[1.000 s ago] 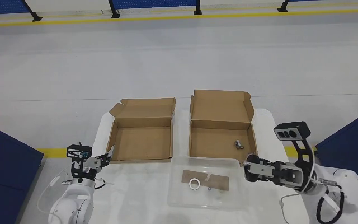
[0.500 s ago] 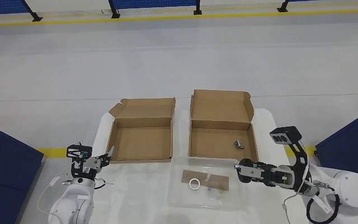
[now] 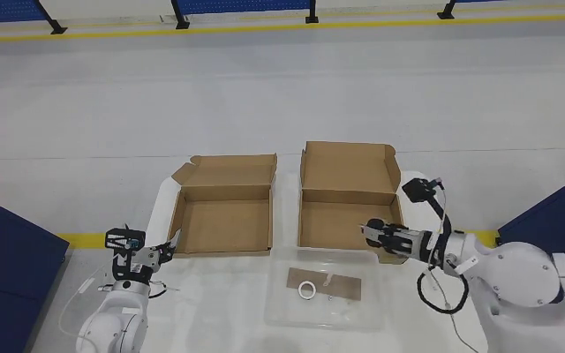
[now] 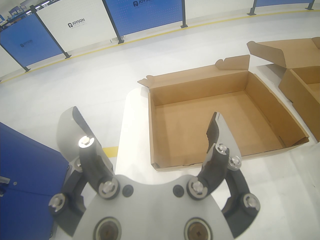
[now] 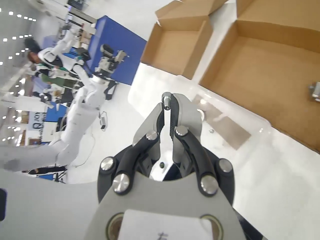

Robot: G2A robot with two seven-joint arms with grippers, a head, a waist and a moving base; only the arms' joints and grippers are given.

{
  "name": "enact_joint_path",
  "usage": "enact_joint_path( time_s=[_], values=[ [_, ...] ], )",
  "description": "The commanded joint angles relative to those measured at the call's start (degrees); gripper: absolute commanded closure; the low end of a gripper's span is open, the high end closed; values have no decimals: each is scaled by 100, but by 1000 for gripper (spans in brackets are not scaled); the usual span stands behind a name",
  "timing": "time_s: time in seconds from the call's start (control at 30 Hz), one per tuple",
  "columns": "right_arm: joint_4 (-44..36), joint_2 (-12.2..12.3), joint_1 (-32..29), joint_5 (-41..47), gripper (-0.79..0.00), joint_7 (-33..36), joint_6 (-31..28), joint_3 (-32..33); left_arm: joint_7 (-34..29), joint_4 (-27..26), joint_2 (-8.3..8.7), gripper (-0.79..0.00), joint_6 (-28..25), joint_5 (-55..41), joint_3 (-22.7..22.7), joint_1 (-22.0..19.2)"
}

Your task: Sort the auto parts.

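My right gripper [image 5: 168, 104] is clamped on a small metal bolt [image 5: 165, 100], held by the near wall of the right box [image 3: 335, 216], where one part [image 3: 376, 227] lies. A ring [image 3: 307, 289] sits in the tray [image 3: 281, 311]. My left gripper [image 4: 145, 119] hangs spread wide beside the left box [image 4: 200, 126]

A white table [image 3: 216, 287] carried two open cardboard boxes side by side on its far half, a left box [image 3: 225, 225] and a right box [image 3: 335, 225]. A clear plastic tray [image 3: 275, 300] lay just in front of the right one.
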Motion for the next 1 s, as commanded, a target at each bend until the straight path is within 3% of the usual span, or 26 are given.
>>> enact_joint_path(
  time_s=[0.0,0.1,0.47,0.53,0.77,0.97],
  values=[
    [164,19,254,-360,0,44,85,-253,0,0,0,-785,0,0,0,0],
    [429,34,515,-749,0,-24,90,-585,0,0,0,-785,0,0,0,0],
    [448,33,536,-762,0,-54,78,-608,0,0,0,-785,0,0,0,0],
    [423,46,506,-1084,0,-212,72,-645,0,0,0,-785,0,0,0,0],
    [724,44,1056,-2524,0,-178,947,-1459,0,0,0,-785,0,0,0,0],
    [1603,-50,1908,-3302,0,-81,1463,-2374,0,0,0,-785,0,0,0,0]
  ],
)
